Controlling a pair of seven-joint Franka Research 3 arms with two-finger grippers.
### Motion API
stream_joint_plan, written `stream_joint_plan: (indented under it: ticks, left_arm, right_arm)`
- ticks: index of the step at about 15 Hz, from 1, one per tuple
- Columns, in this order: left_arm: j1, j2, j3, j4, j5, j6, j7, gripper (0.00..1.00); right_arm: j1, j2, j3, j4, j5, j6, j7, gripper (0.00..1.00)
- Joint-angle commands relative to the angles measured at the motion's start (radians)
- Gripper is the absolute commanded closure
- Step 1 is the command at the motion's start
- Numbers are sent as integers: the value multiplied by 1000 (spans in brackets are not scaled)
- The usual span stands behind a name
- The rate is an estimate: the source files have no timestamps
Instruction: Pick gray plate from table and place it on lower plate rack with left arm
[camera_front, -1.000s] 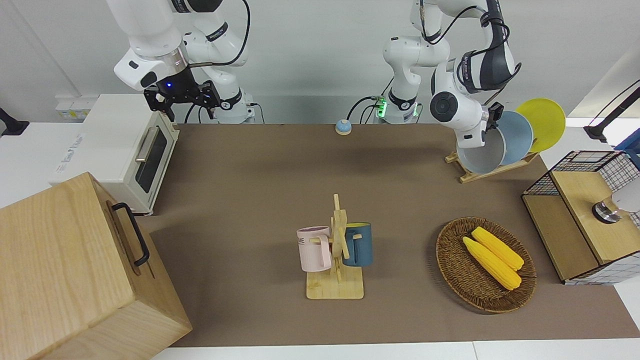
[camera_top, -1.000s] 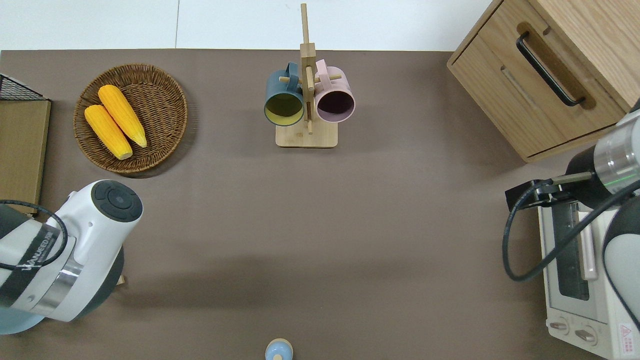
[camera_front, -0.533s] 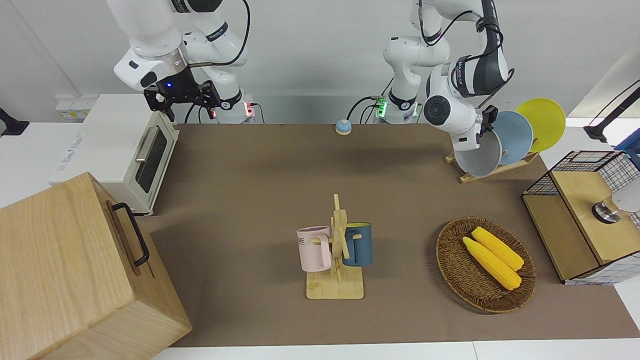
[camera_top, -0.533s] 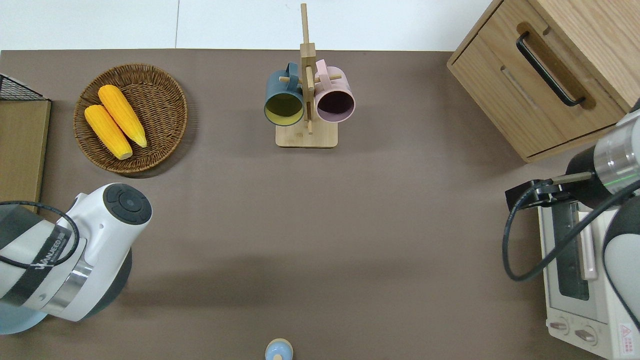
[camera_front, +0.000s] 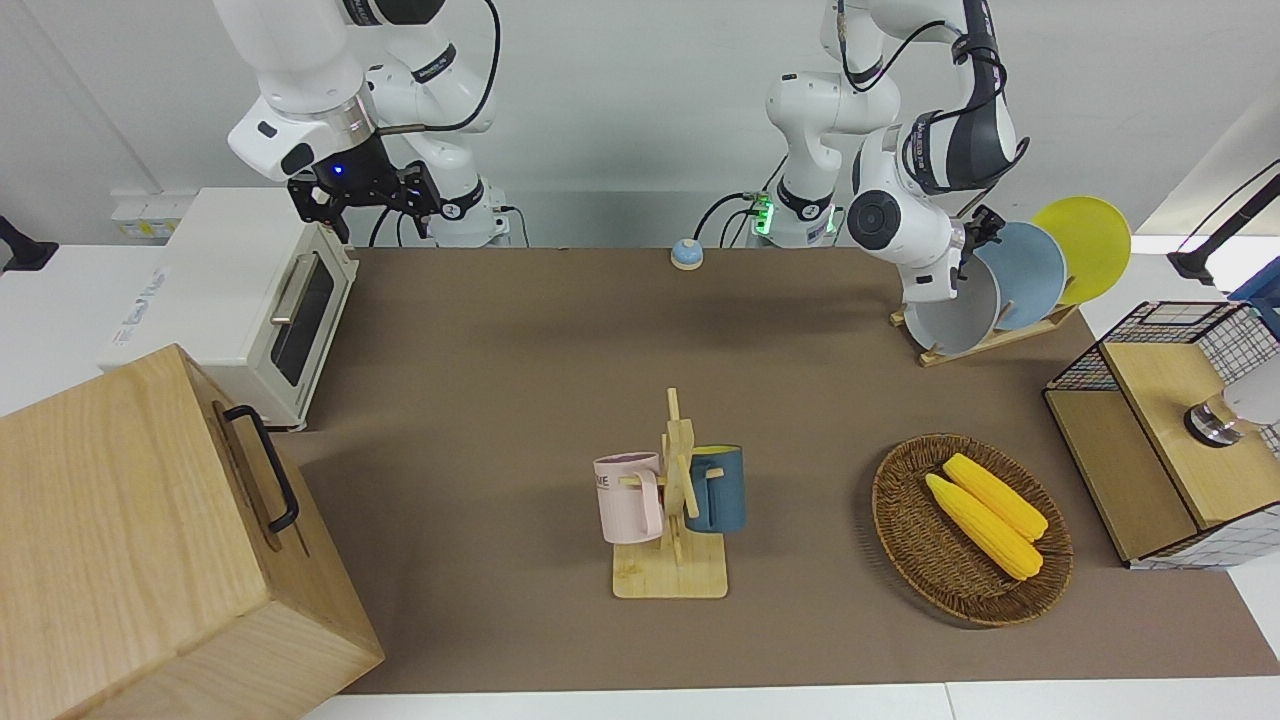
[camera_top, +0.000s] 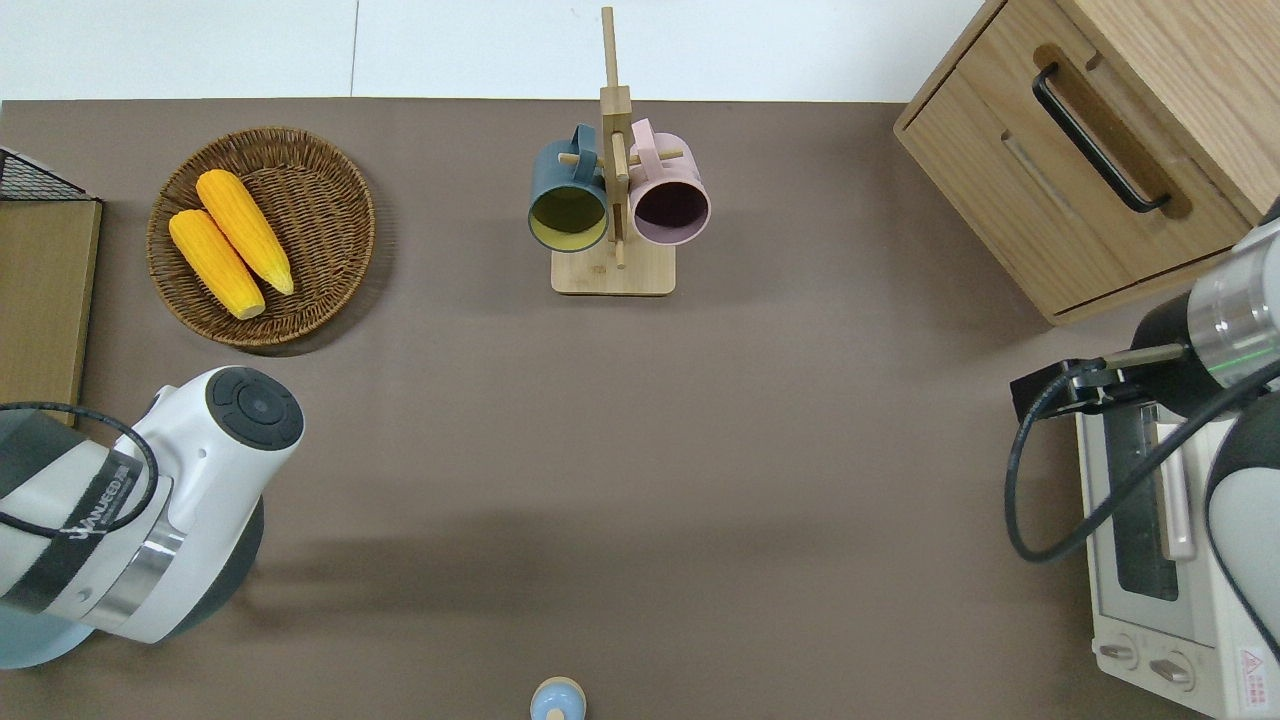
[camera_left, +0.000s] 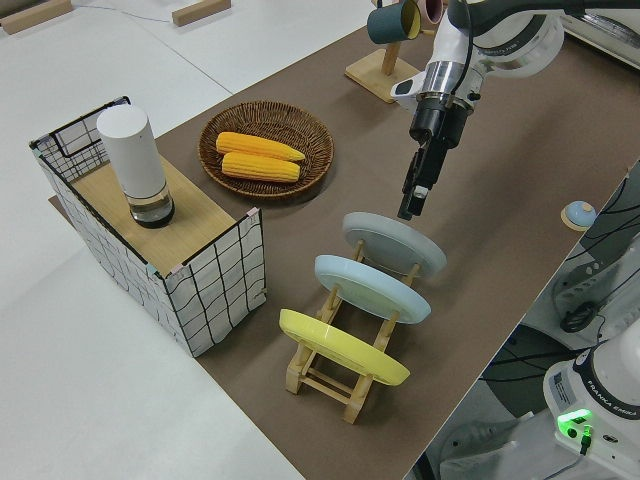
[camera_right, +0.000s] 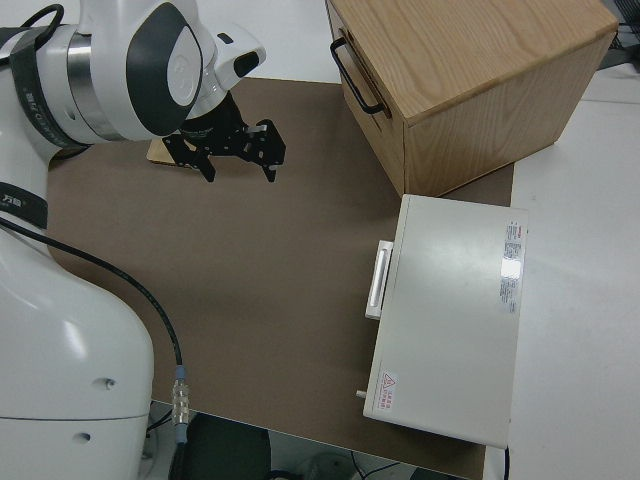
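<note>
Opening since a second ago, the left hand is still at the upper rim of the round pale gray shallow-rimmed plate, standing in the light-wood pegged rack.

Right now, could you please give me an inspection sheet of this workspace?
Surface: table under a flat brown mat.
Job's things: gray plate stands in the lower plate rack beside the light blue plate.
Clutter: yellow plate, mug stand, corn basket, toaster oven, wooden cabinet, wire crate.
Grippers: left tool at the gray plate's upper rim, contact unclear; right tool open, parked.
Cables: black cables along the arms.
Surroundings: nothing seen.
</note>
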Motion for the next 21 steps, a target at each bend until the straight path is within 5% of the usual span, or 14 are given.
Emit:
stream_joint_plan:
  ticks: [1,6,13,18,21]
  left_arm:
    - [-12,-27,6,4,11,3,101,0]
    - [-1,-29,15,183,-182,3,400,0]
    - [8,-32,21,326,-513,12,524,0]
    - [9,-58,122,423,-768,12,803,0]
    - [9,-58,141,472,-804,12,848,0]
  right_arm:
    - [-23,-2,21,7,-6,-11,12,17]
    - [-23,-2,21,7,-6,-11,12,17]
    - [-23,-2,20,7,-5,-11,12,17]
    - [-23,-2,21,7,-6,-11,12,17]
    - [-23,-2,21,7,-5,-11,12,17]
